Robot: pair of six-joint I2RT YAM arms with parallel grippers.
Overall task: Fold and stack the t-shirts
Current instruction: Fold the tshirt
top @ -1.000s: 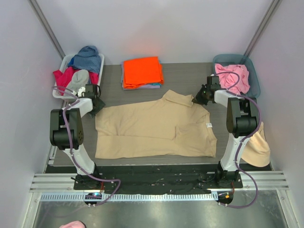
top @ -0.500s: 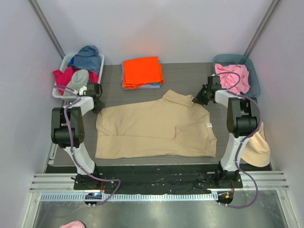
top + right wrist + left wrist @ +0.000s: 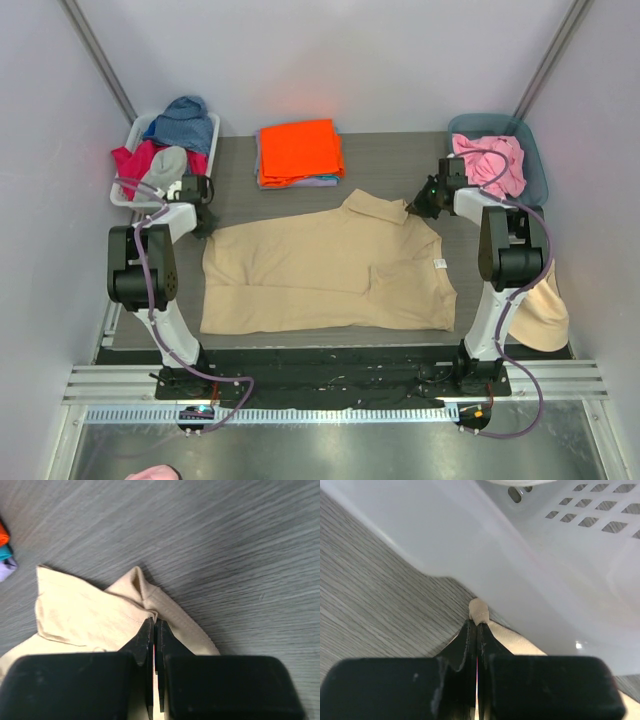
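Left gripper [image 3: 477, 626] clamped tight, jaws pressed flat together, a tuft of shirt [image 3: 479, 610] poking out just past my tips. Right gripper [image 3: 154, 630], same: jaws closed, cloth pinched between them. Left arm [image 3: 148, 270] and right arm [image 3: 505, 255] reach forward, wrists low, turned inward.
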